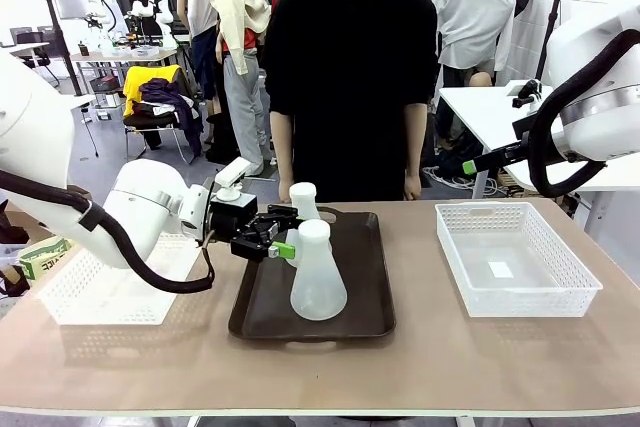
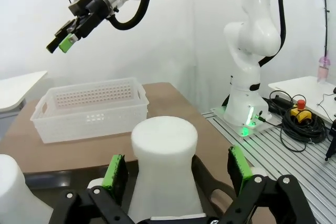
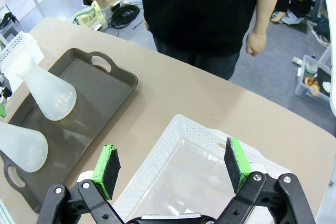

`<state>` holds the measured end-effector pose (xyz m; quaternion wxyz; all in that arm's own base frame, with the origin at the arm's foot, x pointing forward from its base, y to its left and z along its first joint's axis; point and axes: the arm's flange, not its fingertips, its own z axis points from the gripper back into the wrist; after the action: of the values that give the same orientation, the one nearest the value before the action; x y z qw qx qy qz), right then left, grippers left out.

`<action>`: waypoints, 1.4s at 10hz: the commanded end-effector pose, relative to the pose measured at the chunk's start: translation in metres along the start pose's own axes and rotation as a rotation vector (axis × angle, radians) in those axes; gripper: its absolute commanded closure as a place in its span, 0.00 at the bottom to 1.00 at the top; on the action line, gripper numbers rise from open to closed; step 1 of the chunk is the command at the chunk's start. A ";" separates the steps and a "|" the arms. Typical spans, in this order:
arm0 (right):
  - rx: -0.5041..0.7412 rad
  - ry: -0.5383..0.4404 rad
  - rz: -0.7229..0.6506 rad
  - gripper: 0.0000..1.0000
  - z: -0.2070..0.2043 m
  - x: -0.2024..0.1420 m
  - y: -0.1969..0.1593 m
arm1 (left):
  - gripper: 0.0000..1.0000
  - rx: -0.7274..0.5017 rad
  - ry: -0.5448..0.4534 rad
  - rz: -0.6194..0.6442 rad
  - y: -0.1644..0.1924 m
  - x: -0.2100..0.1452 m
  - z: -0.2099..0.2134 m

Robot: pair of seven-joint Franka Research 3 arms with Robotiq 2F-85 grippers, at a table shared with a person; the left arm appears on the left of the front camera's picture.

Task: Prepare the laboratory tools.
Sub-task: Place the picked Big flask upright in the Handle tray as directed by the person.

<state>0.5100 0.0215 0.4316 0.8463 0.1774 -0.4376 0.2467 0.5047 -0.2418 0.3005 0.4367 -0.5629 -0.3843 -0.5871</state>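
Note:
Two frosted-white conical flasks stand upright on the dark brown tray (image 1: 368, 282). My left gripper (image 1: 283, 243) is open, its green pads on either side of the near flask's (image 1: 318, 282) neck. In the left wrist view that neck (image 2: 164, 150) rises between the fingers (image 2: 115, 174) with a gap on each side. The far flask (image 1: 303, 199) stands just behind, and its edge shows as the second flask (image 2: 11, 192) at the bottom left. My right gripper (image 3: 173, 169) hangs open above the white basket (image 3: 194, 171), holding nothing. The right wrist view takes in both flasks (image 3: 51, 97) (image 3: 20, 146).
A white mesh basket (image 1: 515, 259) sits at the table's right and another (image 1: 100, 287) at the left under my left arm. A person stands at the far edge behind the tray, arms down, one hand (image 3: 255, 42) near the table. My right gripper (image 2: 64, 35) shows high above the basket (image 2: 89, 109).

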 end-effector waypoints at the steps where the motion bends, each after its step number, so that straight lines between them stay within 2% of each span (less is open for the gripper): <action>1: -0.002 0.008 0.004 0.00 0.001 0.000 -0.001 | 0.00 -0.005 0.028 0.018 0.001 0.005 -0.003; 5: -0.002 0.008 0.004 0.00 0.001 0.000 -0.001 | 0.00 0.059 0.117 0.016 0.008 0.006 0.000; 6: -0.002 0.008 0.004 0.00 0.001 0.000 -0.001 | 0.00 0.028 0.050 -0.004 0.004 0.000 0.000; 14: -0.002 0.008 0.004 0.00 0.001 0.000 -0.001 | 0.00 0.028 0.050 -0.004 0.004 0.000 0.000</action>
<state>0.5100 0.0215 0.4316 0.8463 0.1774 -0.4376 0.2467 0.5085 -0.2440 0.3001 0.4581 -0.5366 -0.3809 -0.5975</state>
